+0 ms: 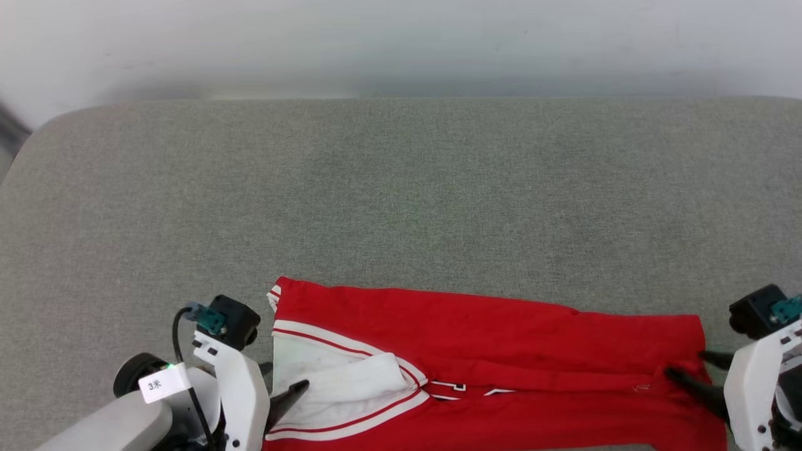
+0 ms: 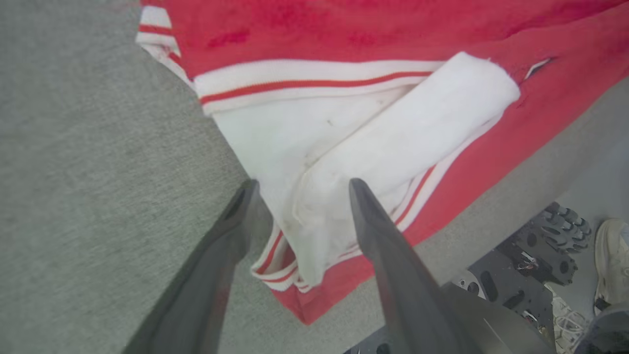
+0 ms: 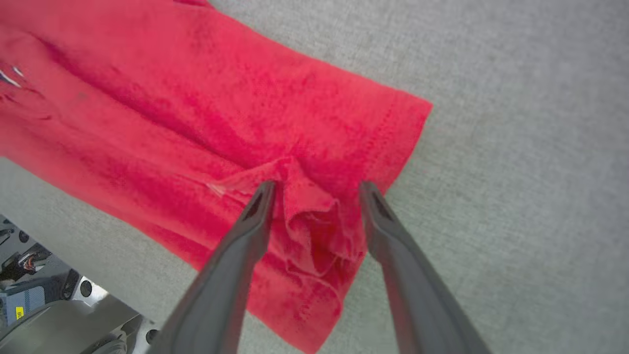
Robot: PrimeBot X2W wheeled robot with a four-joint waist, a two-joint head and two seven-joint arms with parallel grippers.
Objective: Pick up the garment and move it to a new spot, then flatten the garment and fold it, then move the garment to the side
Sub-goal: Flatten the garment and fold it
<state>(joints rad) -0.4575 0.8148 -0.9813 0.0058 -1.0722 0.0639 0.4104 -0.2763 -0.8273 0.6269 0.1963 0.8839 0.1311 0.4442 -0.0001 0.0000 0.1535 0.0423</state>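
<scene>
Head view: the garment (image 1: 489, 338) lay lengthwise along the near edge of the grey tabletop (image 1: 401, 188), partly folded over itself. The left tool (image 2: 302, 183) stood released, its 2 fingers parted over the white sleeve (image 2: 408, 128). The right tool (image 3: 318, 184) was likewise released, straddling a bunched ridge (image 3: 309, 221) near the hem. The jersey looked light, limp and easily creased (a pinch might lift 1 layer or several), so holds at the striped trim (image 2: 314, 78) and the hem corners seemed soundest.
</scene>
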